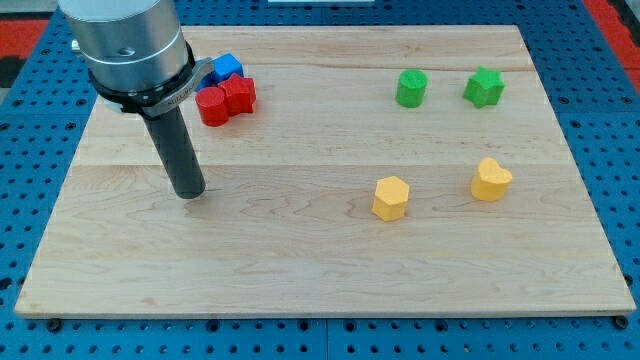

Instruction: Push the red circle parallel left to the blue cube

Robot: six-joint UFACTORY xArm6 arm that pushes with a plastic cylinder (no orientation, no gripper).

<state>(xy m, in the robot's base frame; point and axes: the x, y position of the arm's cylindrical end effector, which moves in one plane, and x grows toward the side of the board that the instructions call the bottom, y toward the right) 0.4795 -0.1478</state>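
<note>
Rod is hanging down at the view's left of the wooden surface, and my tip is sitting on the bare wood, below and slightly left of the red circle, apart from it. The end effector is only this plain rod, with nothing that opens or closes, and it is holding nothing. The red circle is lying against a second red block on its right, whose shape I cannot make out. The blue cube is sitting above and slightly right of the red circle, in plain view. Well to the right of the red circle, a green cylinder and green star are standing level with it, while a yellow hexagon and yellow heart are lying lower right.
</note>
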